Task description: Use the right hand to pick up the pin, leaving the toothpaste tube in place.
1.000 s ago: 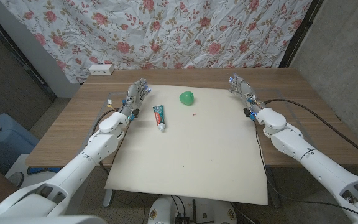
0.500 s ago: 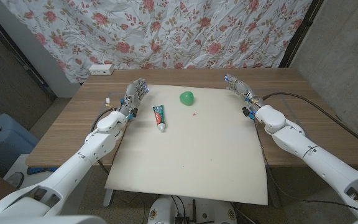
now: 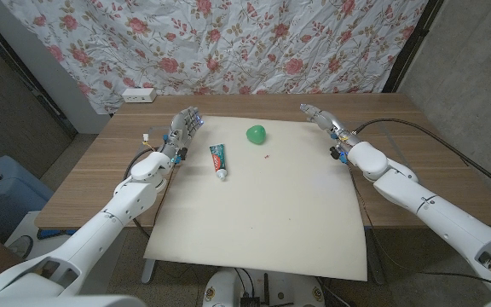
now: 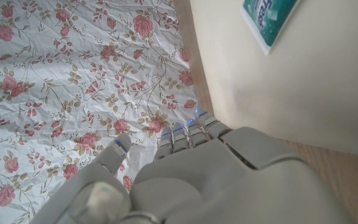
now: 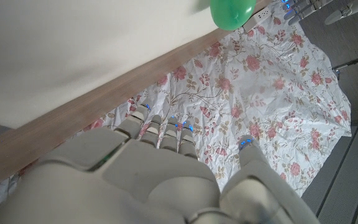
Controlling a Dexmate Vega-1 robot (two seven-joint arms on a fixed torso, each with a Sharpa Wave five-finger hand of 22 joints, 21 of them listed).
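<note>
Right hand [image 3: 320, 117], empty with fingers apart, has drifted inward along the far mat edge toward the tiny red pin [image 3: 267, 156], lying untouched just in front of the ball [image 3: 257, 134], reach barely begun

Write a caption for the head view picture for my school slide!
Right hand open near the mat's corner; tiny red pin untouched beside green ball and toothpaste tube.

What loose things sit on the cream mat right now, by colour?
Green: 1, the round green object
White and green: 1, the toothpaste tube
Red: 1, the pin, a tiny speck
Total: 3
</note>
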